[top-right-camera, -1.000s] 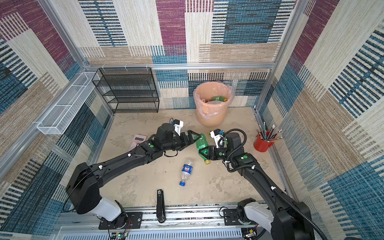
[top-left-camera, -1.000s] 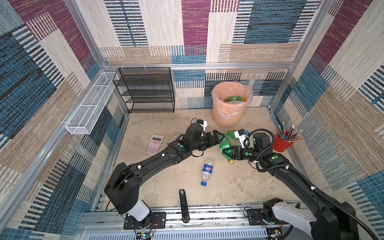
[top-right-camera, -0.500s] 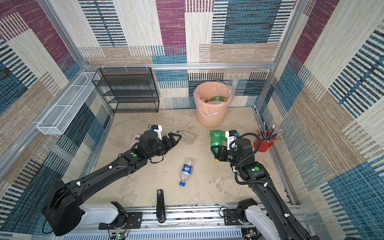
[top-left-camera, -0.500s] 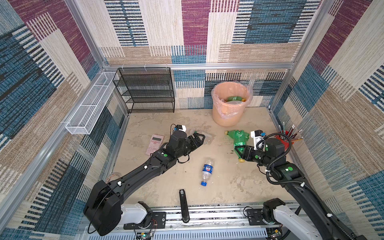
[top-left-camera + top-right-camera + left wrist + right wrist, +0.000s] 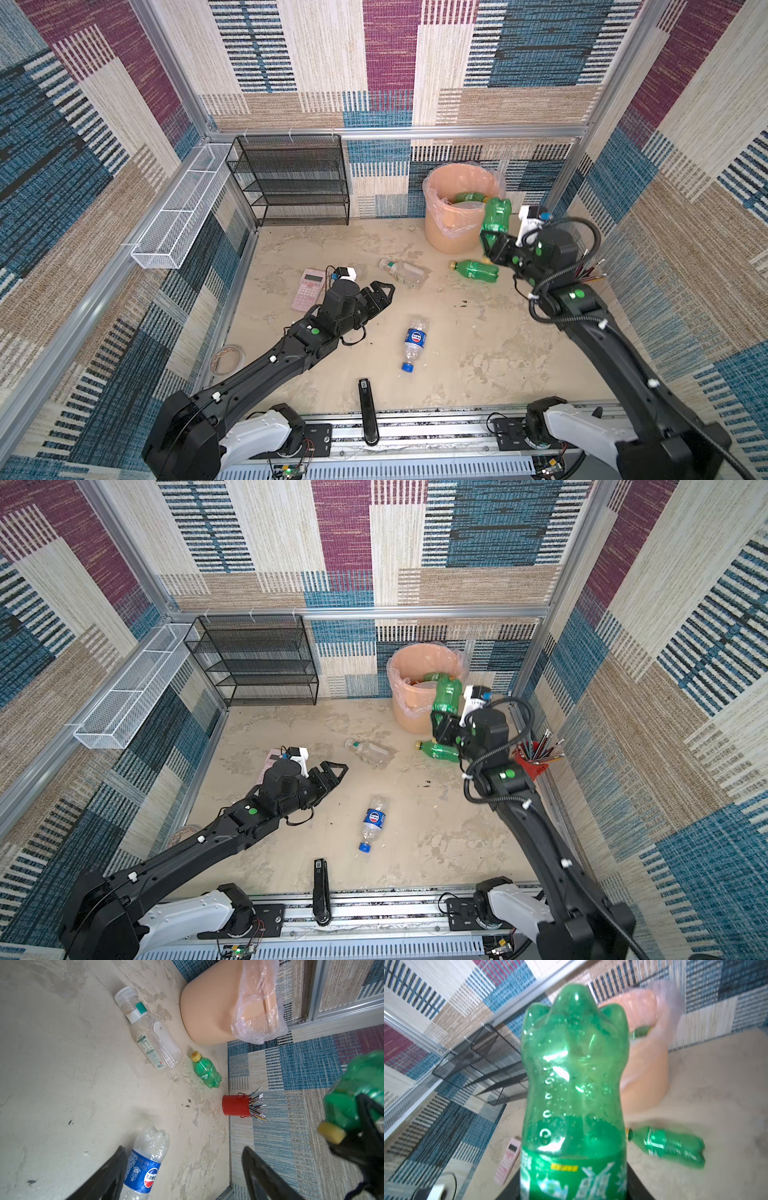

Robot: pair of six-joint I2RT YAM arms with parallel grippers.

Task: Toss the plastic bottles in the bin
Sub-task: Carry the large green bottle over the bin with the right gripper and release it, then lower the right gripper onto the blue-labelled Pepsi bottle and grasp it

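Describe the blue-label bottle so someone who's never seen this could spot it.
Find the peach bin by the back wall, then come forward past the clear white-capped bottle. The blue-label bottle lies alone mid-floor. Only it has a blue cap and a blue wrap.

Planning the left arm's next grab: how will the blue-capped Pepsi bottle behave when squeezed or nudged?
The Pepsi bottle looks empty, so probably very light. Its crumpled clear wall would likely buckle when squeezed. Lying on its side, it may roll if nudged.
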